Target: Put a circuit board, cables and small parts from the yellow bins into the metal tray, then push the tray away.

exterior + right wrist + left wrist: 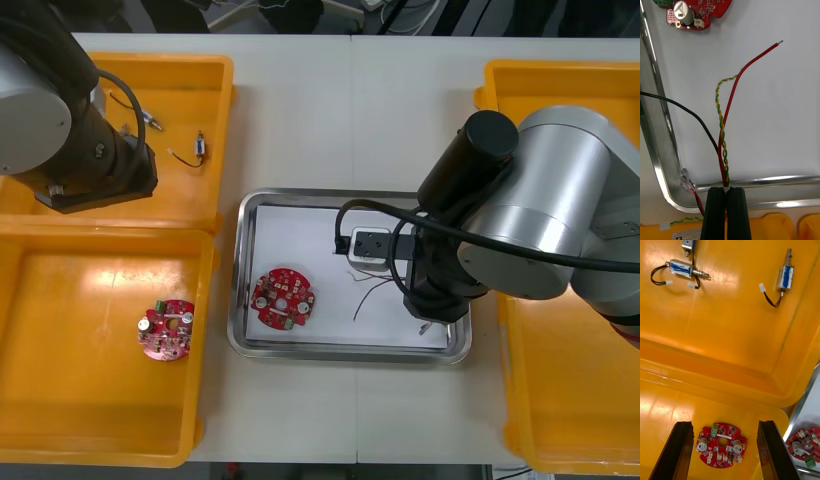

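My right gripper [727,190] is shut on one end of a red and yellow cable [723,131], over the right-hand rim of the metal tray [663,112]. From the fingers the cable runs out over the tray's white inside, with a black cable [685,108] beside it. One red circuit board [283,298] lies in the tray's left half. My left gripper [724,423] is open above the far left yellow bin; a second circuit board [721,444] lies in the near left yellow bin [60,420]. The left arm [60,120] hangs over the far left bin.
Small metal parts [681,268] with short wires lie in the far left yellow bin [190,100]; another part [785,275] is close by. The right arm's body [540,220] covers the tray's right end and part of the right bins [570,400].
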You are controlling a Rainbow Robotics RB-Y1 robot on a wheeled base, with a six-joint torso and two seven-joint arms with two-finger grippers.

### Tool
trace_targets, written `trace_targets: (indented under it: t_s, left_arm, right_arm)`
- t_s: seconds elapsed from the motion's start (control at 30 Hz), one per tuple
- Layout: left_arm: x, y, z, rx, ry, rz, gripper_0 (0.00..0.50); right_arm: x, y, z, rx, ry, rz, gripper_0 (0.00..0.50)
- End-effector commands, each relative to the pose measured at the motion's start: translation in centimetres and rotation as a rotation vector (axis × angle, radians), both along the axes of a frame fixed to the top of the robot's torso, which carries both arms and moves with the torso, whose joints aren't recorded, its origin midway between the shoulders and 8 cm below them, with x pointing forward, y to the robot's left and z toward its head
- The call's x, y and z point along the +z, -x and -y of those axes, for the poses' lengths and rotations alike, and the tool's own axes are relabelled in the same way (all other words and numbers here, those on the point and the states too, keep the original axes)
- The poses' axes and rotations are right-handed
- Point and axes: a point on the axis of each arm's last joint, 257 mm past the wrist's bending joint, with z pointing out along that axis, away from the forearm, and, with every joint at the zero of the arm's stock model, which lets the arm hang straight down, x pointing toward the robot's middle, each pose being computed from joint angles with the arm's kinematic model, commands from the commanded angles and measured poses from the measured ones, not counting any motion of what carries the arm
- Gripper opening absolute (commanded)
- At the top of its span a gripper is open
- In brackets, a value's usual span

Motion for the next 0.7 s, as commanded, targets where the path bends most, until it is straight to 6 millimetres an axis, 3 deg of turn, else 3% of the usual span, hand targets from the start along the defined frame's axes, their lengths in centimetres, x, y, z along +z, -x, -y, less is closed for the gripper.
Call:
trace_targets:
  t_s: [0.03, 0.27, 0.5, 0.7]
  left_arm:
    - [1.8, -1.3, -4.2, -0.013, -0.081, 0.035, 0.5]
    - [2.0, -1.9, -6.3, 0.001, -0.052, 0.0, 0.5]
    - [2.2, -3.6, -6.6, 0.038, 0.001, 0.039, 0.5]
    - [1.7, -5.2, -7.1, 0.093, 0.049, 0.066, 0.5]
  right_arm:
    - [-1.1, -0.3, -0.9, 0.024, 0.022, 0.0, 0.0]
    - [-3.4, -1.6, -0.9, 0.003, 0.014, 0.021, 0.0]
    - [-6.2, -2.4, -0.3, -0.019, 0.028, 0.034, 0.0]
    - [-7.5, -2.1, 0.6, -0.04, 0.046, 0.008, 0.0]
